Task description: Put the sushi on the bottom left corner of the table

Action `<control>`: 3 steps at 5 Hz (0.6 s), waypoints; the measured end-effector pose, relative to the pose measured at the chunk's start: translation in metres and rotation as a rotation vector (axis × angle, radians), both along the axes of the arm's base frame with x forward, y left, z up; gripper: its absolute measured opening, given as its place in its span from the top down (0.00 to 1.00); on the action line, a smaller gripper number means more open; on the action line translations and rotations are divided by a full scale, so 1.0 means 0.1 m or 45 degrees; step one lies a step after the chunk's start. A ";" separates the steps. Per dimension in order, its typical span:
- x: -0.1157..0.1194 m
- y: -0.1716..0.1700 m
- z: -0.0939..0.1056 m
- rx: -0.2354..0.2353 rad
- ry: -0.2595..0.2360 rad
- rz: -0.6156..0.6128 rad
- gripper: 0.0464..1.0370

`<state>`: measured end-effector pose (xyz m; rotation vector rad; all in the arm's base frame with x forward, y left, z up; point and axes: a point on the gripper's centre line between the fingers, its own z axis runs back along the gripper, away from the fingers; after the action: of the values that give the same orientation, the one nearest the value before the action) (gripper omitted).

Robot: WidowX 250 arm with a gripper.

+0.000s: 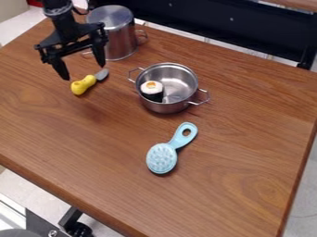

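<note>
Two fingers (60,68) of your gripper (84,72) are standing spread, with nothing between them. Sushi (151,88) is sitting inside the open pot (180,87), to the gripper's right in view, leaning close to the near-left wall. Yellow-handled tool (84,85) is lying just below the fingertips; taller metal pot (117,40) is standing just behind the right-hand finger.

Risks: if you are descending here, you are likely catching the tool instead. If you are swinging right too low, you are probably knocking the pot's rim or loop handle and dragging it. With the sushi sitting so near the wall, one finger may be jamming on metal, giving a tilted or slipping grip. Closing hard may be squashing it, should it be soft.

Poorly seen: the pot's wall is hiding the sushi's base. The gripper is partly covering the taller pot's left side. Your target corner, down-left of the gripper, seems to be falling outside the view.
</note>
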<state>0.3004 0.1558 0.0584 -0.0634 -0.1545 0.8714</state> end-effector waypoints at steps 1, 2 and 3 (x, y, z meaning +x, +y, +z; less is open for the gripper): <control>0.05 -0.07 0.03 0.067 0.010 -0.112 0.04; 0.09 -0.21 0.12 0.070 0.060 -0.336 0.04; 0.20 -0.35 0.23 0.053 0.035 -0.597 0.04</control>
<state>0.3208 0.1207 0.0816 -0.0456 -0.1249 0.4011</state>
